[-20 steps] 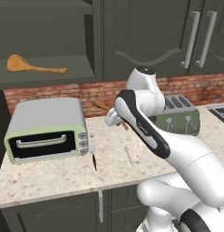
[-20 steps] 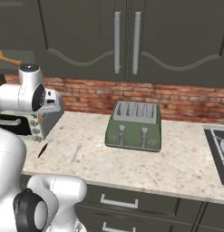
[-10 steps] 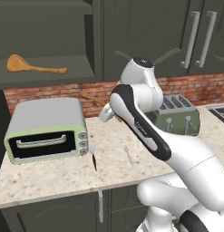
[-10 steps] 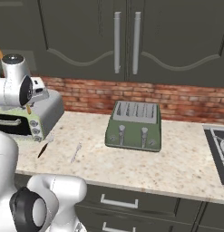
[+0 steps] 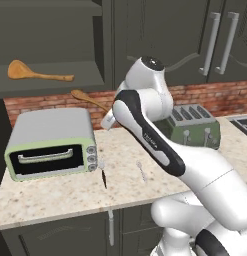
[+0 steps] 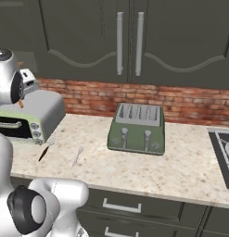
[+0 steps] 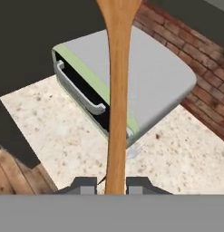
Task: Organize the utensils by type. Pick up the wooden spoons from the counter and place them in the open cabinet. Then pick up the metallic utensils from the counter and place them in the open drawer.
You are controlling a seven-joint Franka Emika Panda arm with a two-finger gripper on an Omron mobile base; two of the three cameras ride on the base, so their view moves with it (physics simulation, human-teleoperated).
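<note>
Above the toaster oven (image 5: 50, 140), the gripper (image 7: 111, 185) is clamped on an orange-brown wooden spoon (image 7: 117, 90). Its handle is long and smooth. On the cabinet shelf (image 5: 50, 82) lies a second spoon (image 5: 37, 72).

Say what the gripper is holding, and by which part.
A wooden spoon, held at the end of its handle between the fingers of the gripper.

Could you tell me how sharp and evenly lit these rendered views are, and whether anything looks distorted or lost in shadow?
Left base view: flat light, no glare; the open cabinet interior is dim, yet its wooden spoon reads clearly. Right base view: evenly lit, toaster crisp. Hand view: the held spoon looms large and soft-edged between the gripper tips.
</note>
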